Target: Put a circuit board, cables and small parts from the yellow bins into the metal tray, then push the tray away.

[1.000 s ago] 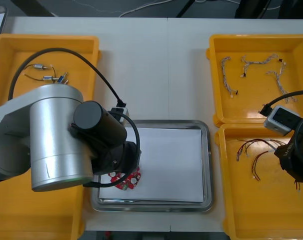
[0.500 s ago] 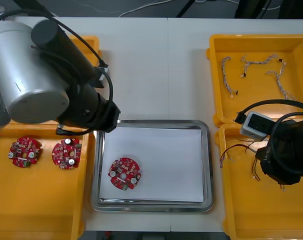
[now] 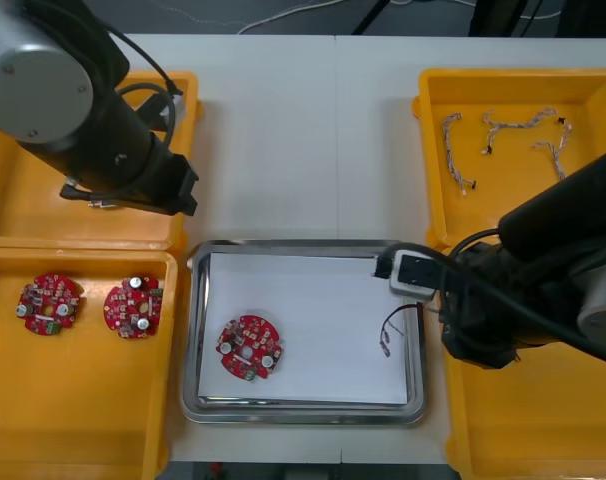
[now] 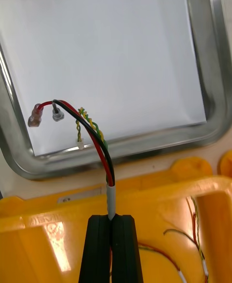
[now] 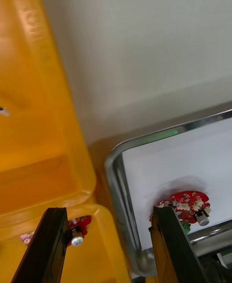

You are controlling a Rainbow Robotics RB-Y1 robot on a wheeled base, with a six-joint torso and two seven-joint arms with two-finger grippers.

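— Red circuit board (image 3: 249,348) on the white floor of the metal tray (image 3: 303,244): is that all that is in so far?

— It is the only thing lying there, so I count the first item as done. My right gripper (image 4: 112,225) is pinched tight on the pale sleeve of a red and yellow cable (image 4: 94,140). The cable's loose ends hang just ahead of the fingertips, over the tray's corner and close to its rim. I cannot tell whether they touch the white floor. The gripper itself sits over the wall of the yellow bin (image 4: 159,191), just short of the tray, and more such cables lie beside its fingers.

— And the other arm?

— My left gripper (image 5: 108,210) stands wide open with nothing between its fingers, above the seam where its two bins meet. The tray's corner and the board lie just beyond one finger.

— What remains?

— As I judge it, I let this cable go first. After that come the twisted grey and white cables (image 3: 503,125) in the bin beyond the right gripper, then the small parts, then the push. I would call it less than half done.
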